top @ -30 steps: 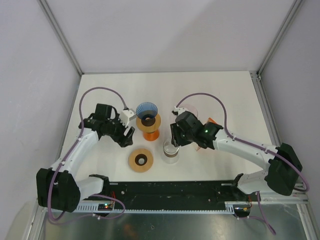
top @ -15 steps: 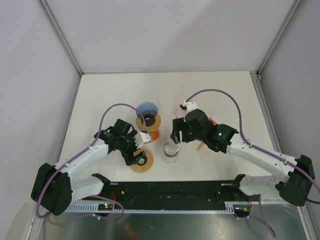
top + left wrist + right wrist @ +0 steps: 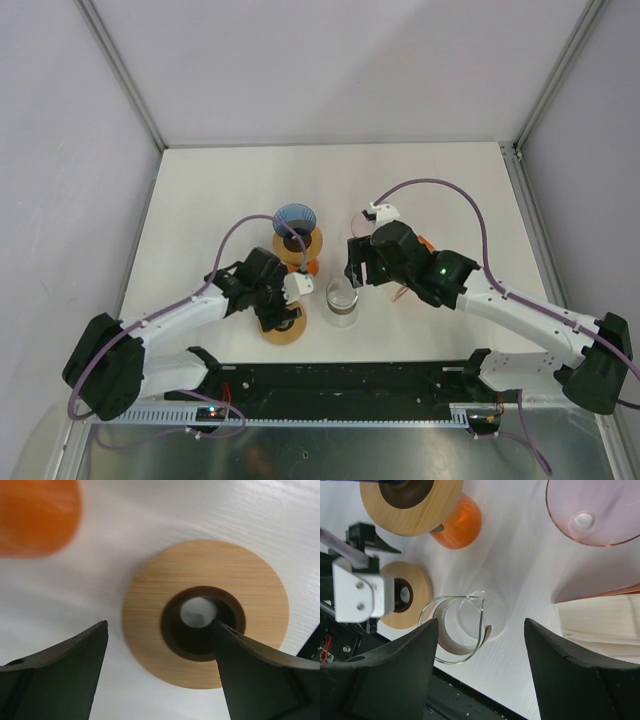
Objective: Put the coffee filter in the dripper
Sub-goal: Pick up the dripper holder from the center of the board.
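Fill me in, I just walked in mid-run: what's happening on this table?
Nothing is held yet. The left gripper hangs open right above a wooden ring lying flat on the table, one finger on each side of the ring's hole. The right gripper is open too, hovering over a glass carafe. The paper filters and the blue dripper sit untouched nearby, so no filter is in the dripper.
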You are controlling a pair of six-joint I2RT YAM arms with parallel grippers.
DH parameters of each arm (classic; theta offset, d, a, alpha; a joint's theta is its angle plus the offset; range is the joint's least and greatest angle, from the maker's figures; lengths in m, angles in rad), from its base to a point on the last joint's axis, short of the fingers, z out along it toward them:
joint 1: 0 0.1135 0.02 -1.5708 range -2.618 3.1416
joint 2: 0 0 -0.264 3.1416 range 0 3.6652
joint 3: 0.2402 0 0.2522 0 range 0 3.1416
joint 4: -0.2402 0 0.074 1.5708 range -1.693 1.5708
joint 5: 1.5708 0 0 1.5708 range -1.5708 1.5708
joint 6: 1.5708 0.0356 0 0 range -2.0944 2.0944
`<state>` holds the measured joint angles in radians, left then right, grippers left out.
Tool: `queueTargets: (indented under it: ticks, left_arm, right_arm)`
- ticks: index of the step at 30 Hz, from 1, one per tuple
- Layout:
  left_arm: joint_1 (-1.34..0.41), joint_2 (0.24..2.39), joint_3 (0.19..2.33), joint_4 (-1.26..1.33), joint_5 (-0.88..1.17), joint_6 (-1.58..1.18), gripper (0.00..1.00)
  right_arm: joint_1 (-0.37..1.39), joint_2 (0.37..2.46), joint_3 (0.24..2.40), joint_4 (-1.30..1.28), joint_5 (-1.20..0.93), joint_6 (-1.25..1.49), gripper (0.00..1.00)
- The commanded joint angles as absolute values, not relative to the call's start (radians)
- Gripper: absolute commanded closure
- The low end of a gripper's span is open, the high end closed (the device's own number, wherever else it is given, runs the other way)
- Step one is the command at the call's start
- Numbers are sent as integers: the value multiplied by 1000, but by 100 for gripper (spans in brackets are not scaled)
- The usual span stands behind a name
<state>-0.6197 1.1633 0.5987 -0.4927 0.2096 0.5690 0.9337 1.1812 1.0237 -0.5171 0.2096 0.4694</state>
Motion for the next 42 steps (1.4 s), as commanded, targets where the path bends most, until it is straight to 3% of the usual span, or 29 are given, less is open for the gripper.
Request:
queueTargets:
  ticks: [1,11,21,29,36,42]
  left_arm:
    - [-659,1199,561,-473,182,590,14]
    - [-660,1225,560,-453,170,592,34]
    - [-661,1135,593,-513,209,571,97]
    - [-660,1070,736,-676,278,540,100]
    - [-660,1034,914,-862,377,487,100]
    - [-661,1013,1127,-979,425,451,100]
  right_arm:
    - [939,1135,1061,-521,265,457,26]
    - [938,1112,1060,-529,278,457,26]
    - [937,1103,1060,-514,278,449,24]
    - [921,1063,1060,-451,187,411,2]
    - [918,1047,1061,-398,38,387,1]
    - [883,1040,1060,-286,-224,443,1]
